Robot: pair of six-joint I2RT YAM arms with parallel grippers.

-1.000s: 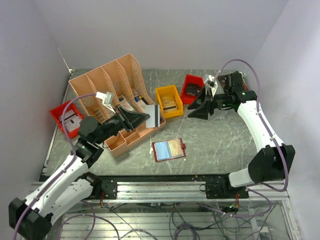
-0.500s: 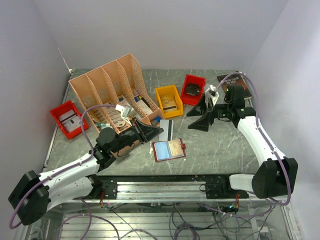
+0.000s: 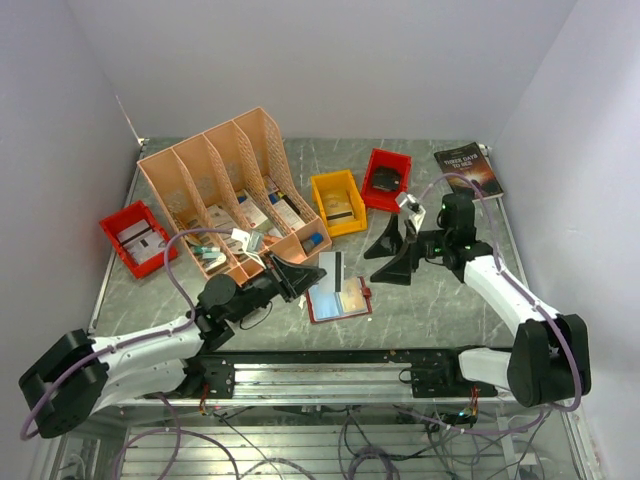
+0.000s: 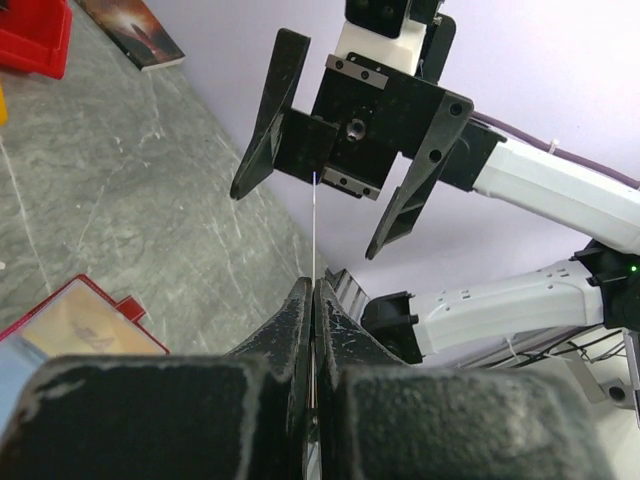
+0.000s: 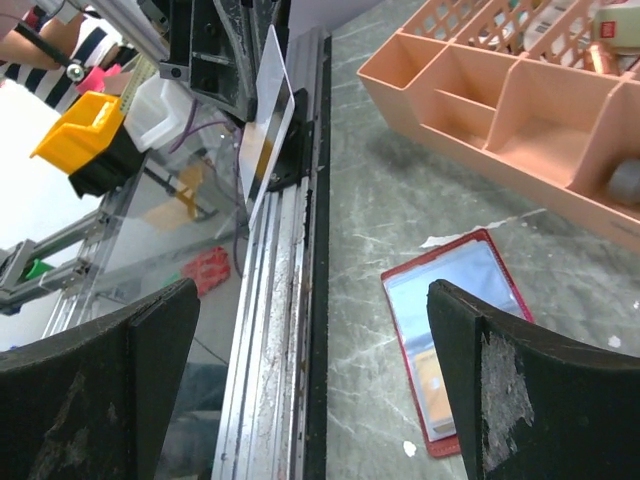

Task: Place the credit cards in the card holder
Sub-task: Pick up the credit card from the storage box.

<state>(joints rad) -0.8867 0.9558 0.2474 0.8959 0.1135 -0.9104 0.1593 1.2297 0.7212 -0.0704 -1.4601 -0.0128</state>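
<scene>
Top view: the left gripper is recorded as clamped on one credit card, a pale card with a dark stripe. The card is held tilted with its face toward the top camera, high above the card holder. The holder lies open and flat on the table, with blue and orange-yellow faces showing in its pockets. Within the last second this arm has been swung from the peach file organizer down toward the holder. Over the same second the right gripper has been spread from half-open to fully wide and drawn in from beside the red bin toward the card; nothing is held in it. Left wrist view: the card is seen edge-on as a thin line rising from the shut fingertips, and the right gripper faces it squarely, a finger to either side of that line (apart from it, not touching). Right wrist view: the card is framed between the spread fingers, and the holder lies below on the table. A handover or a two-handed steadying is judged to be in preparation; the card is not yet lodged in a pocket.
</scene>
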